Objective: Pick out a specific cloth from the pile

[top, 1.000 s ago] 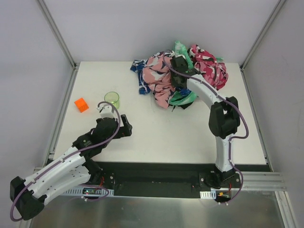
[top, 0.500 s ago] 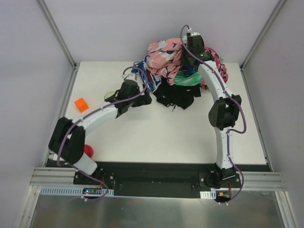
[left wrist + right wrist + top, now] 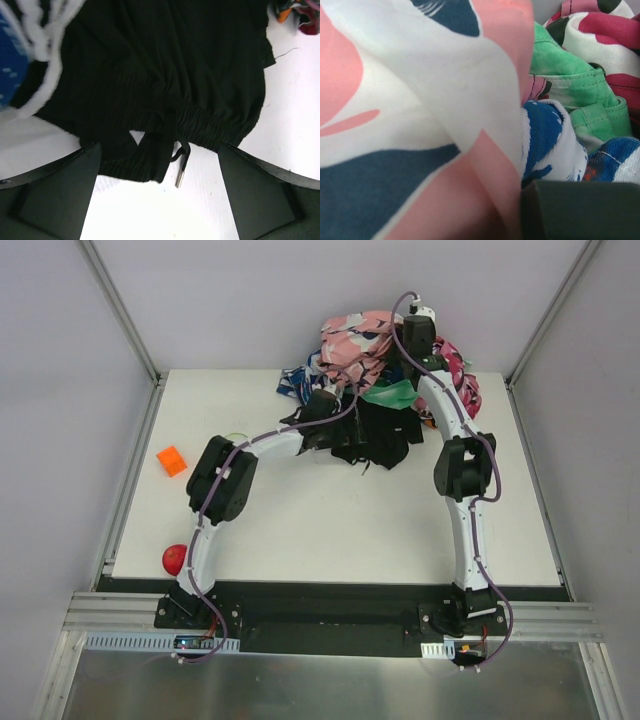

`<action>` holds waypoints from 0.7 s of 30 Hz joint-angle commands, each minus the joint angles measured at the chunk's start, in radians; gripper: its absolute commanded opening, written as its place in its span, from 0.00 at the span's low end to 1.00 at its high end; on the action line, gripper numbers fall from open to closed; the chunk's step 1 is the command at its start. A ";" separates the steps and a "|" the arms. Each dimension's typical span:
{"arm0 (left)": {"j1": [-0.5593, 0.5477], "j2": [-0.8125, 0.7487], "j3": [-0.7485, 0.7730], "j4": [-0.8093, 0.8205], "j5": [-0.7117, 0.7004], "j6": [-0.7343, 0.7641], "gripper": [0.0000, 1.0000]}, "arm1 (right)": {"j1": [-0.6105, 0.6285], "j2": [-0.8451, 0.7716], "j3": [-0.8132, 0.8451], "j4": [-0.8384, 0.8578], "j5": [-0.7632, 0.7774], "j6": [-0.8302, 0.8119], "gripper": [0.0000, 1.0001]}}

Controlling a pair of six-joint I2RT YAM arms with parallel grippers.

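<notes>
The black cloth lies on the table at the pile's near edge. It fills the top of the left wrist view, with a drawstring with a metal tip hanging off its hem. My left gripper is open at the cloth's left edge; its fingers straddle the hem and string, gripping nothing. My right gripper is shut on the pink-white-dark-blue patterned cloth and holds it up above the pile. That cloth fills the left of the right wrist view.
An orange block and a green cup sit at the left of the table, and a red ball at the near left edge. Green cloth, blue-white cloth and magenta camouflage cloth lie under the lifted cloth.
My left arm has stretched from the table's left to the black cloth. My right gripper has raised the patterned cloth up and back, baring the black cloth.
</notes>
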 commanded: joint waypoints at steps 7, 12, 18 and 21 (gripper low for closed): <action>-0.066 0.300 0.435 -0.267 -0.169 -0.138 0.99 | -0.080 0.004 -0.061 0.252 0.029 0.058 0.01; -0.085 0.391 0.585 -0.309 -0.212 -0.175 0.65 | -0.080 -0.021 -0.110 0.260 -0.002 0.066 0.01; -0.093 0.281 0.558 -0.329 -0.227 -0.081 0.00 | -0.086 -0.050 -0.136 0.228 0.032 0.024 0.01; -0.109 0.078 0.420 -0.324 -0.217 0.056 0.00 | -0.102 -0.058 -0.139 0.179 0.047 0.018 0.01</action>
